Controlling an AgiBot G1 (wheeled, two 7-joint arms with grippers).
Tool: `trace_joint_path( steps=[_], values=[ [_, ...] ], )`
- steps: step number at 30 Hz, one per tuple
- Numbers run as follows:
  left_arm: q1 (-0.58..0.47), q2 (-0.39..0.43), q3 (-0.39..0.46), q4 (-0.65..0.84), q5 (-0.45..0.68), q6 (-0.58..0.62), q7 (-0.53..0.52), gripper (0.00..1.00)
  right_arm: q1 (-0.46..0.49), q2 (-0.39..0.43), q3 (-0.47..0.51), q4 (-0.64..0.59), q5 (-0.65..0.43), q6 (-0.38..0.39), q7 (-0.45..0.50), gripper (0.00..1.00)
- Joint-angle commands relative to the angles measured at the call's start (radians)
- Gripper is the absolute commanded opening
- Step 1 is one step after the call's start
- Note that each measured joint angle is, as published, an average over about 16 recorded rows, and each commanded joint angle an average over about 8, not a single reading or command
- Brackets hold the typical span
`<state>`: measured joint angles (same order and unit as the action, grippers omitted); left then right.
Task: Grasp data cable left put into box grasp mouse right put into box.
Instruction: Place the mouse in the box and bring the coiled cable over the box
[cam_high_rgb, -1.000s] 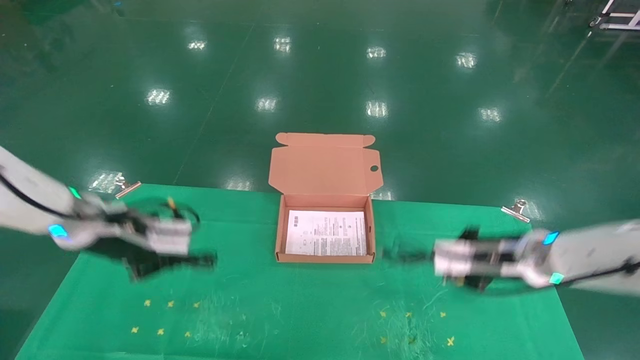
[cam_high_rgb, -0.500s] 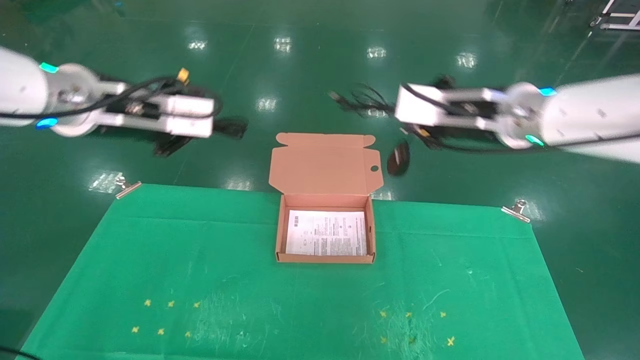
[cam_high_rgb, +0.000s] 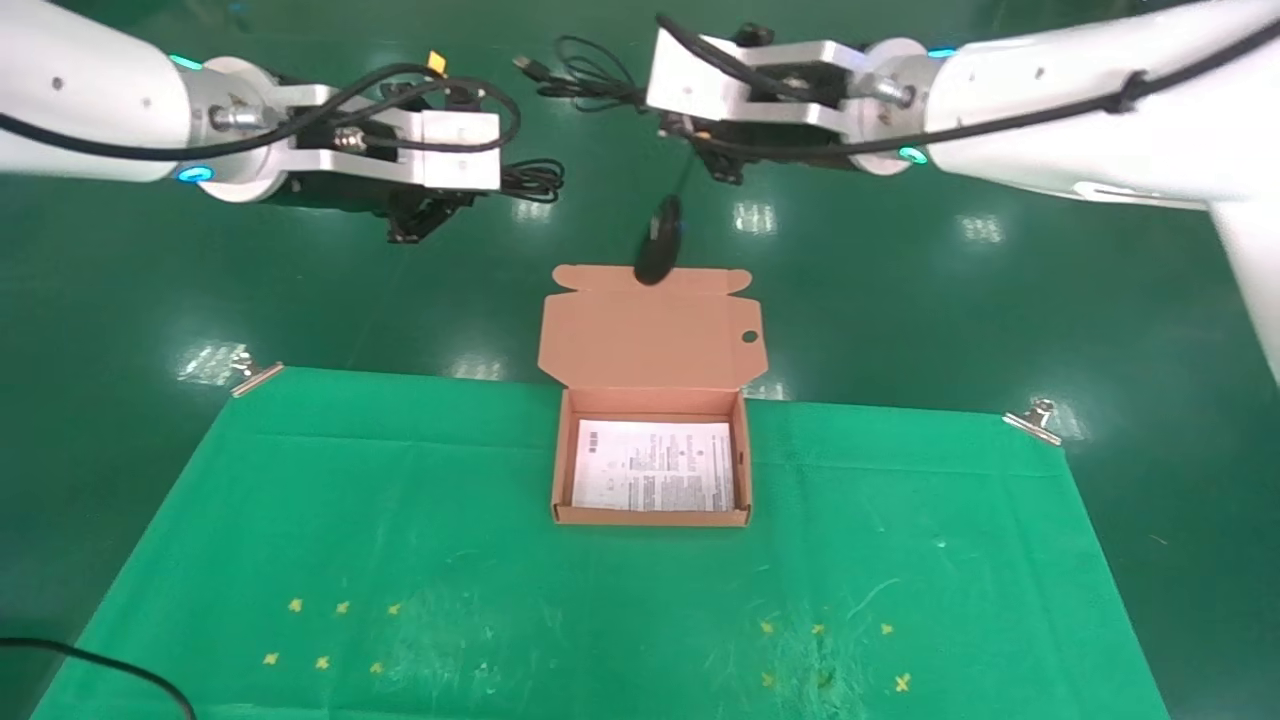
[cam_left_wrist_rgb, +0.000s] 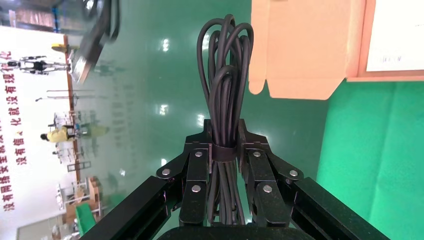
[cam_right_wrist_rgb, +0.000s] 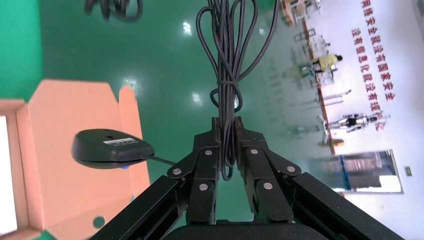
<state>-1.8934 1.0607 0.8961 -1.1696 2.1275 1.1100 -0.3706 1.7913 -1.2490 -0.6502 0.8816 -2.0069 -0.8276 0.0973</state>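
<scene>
The orange-brown box (cam_high_rgb: 650, 516) stands open on the green cloth, lid (cam_high_rgb: 650, 330) up at the back, white sheet (cam_high_rgb: 653, 465) inside. My left gripper (cam_high_rgb: 490, 182) is raised high, left of and beyond the box, shut on the data cable (cam_high_rgb: 530, 180); in the left wrist view the fingers (cam_left_wrist_rgb: 223, 132) clamp the black looped bundle (cam_left_wrist_rgb: 225, 75). My right gripper (cam_high_rgb: 645, 95) is raised above the lid, shut on the mouse's cord (cam_high_rgb: 590, 75). The black mouse (cam_high_rgb: 658, 240) dangles below it over the lid's top edge. In the right wrist view the gripper (cam_right_wrist_rgb: 227, 127) pinches the cord (cam_right_wrist_rgb: 230, 60) and the mouse (cam_right_wrist_rgb: 111, 147) hangs beside it.
The green cloth (cam_high_rgb: 640, 600) covers the table, held by metal clips at the back corners (cam_high_rgb: 255, 375) (cam_high_rgb: 1030, 420). Small yellow marks (cam_high_rgb: 340, 607) (cam_high_rgb: 815, 630) dot its front. Shiny green floor lies beyond. A black cable (cam_high_rgb: 90, 660) crosses the front left corner.
Both arms rose from above the table to high above the box's far side, carrying the data cable and the mouse. The dangling mouse swung left, from right of the lid to over its top edge.
</scene>
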Motion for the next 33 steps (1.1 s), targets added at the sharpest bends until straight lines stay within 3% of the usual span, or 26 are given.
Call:
trace_joint_path(
  steps=[1,12,33],
  values=[
    [-0.002,0.004,-0.001,0.002,-0.005,-0.003,0.007,0.00,0.010,-0.014,0.004,-0.020,0.016,0.006,-0.020,0.00],
    [0.014,-0.031,0.016,-0.018,0.006,0.034,0.014,0.00,-0.031,-0.017,0.000,-0.018,0.039,0.003,-0.036,0.00],
    [0.044,-0.109,0.086,-0.105,0.161,0.220,-0.139,0.00,-0.146,-0.107,-0.108,-0.151,0.075,-0.010,-0.033,0.00]
  ],
)
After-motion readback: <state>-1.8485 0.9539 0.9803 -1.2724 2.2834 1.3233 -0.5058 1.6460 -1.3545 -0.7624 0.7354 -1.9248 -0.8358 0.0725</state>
